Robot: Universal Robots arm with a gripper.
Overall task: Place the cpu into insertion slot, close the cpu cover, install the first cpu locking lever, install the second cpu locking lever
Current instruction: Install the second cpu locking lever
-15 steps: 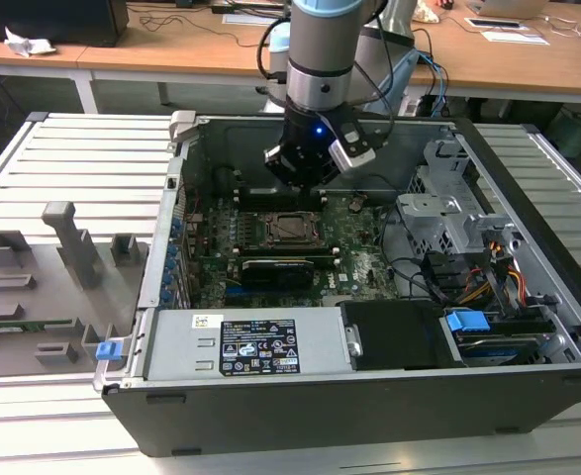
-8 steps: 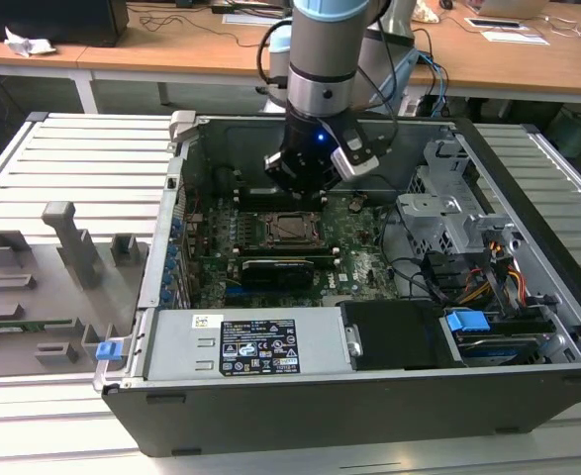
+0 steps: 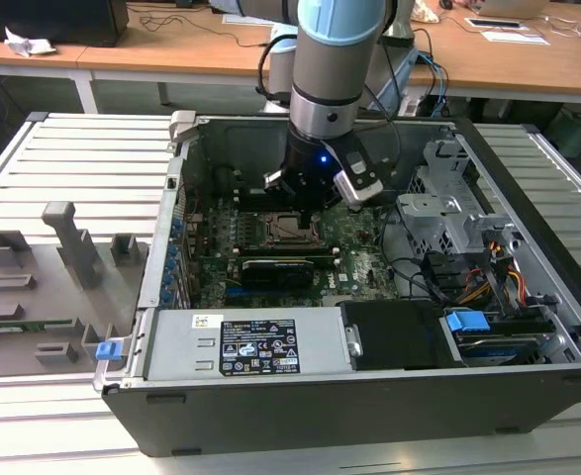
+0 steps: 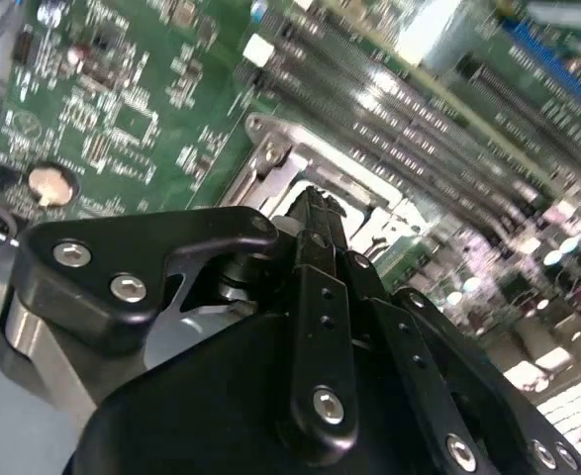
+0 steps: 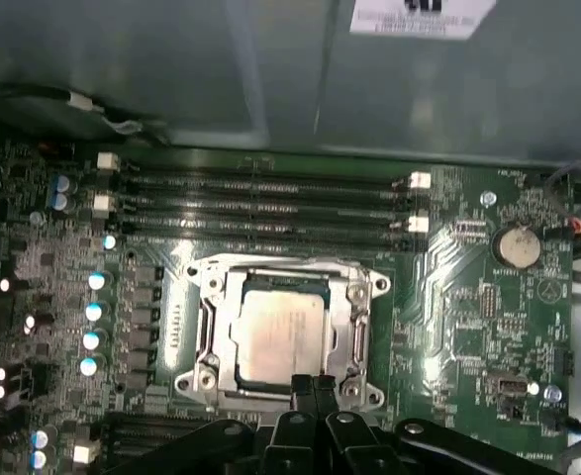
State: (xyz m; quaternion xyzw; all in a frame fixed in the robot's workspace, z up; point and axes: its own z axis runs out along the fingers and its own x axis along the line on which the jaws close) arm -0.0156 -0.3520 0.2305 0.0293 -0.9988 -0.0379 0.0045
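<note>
- Hovering just above the motherboard (image 5: pixel 468 327), the gripper (image 5: pixel 313 388) has its fingers pressed together, and I see nothing held between them; its tip is at the edge of the insertion slot (image 5: pixel 282 332).
- Inside this slot lies the cpu (image 5: pixel 280 336), flat, with its pale metal face up, so it seems already seated.
- Around the chip I see the cpu cover (image 5: pixel 357 332), a thin grey metal frame; whether it is fully pressed down I cannot tell.
- My judgement: the chip is light, stiff and fragile, with a smooth face, so it should be taken only by its edges; the cover is thin springy sheet metal and is best pushed on its free edge, not on the window.
- Further out stand the long memory slots (image 5: pixel 260 203) and, in the exterior view, the open computer case (image 3: pixel 369 396) on the tabletop (image 3: pixel 62 178).
</note>
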